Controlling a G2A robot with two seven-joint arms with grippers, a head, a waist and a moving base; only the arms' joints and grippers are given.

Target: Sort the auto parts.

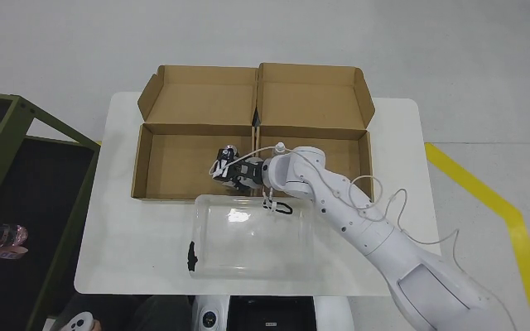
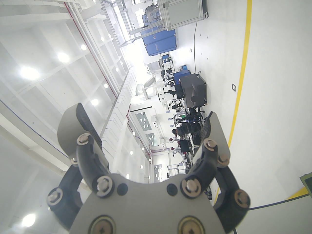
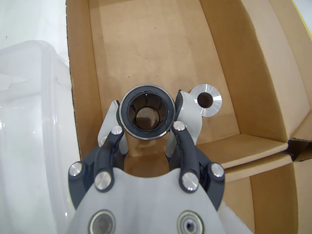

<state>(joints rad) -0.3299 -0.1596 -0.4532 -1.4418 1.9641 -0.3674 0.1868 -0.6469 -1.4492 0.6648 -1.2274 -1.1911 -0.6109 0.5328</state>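
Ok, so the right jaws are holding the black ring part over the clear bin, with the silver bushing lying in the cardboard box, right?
No: the right wrist view shows the right jaws holding the black ring part over the cardboard box, not the clear bin. The silver bushing lies in that box.

Top view looks down on the table point(image 1: 116, 232); right wrist closely shares its cardboard box point(image 1: 170, 165); left wrist faces away.

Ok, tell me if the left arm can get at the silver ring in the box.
Probably not yet. The left claw, open, points off into the room, and the right claw, shut on a black sleeve, hangs right beside the silver ring in the box.
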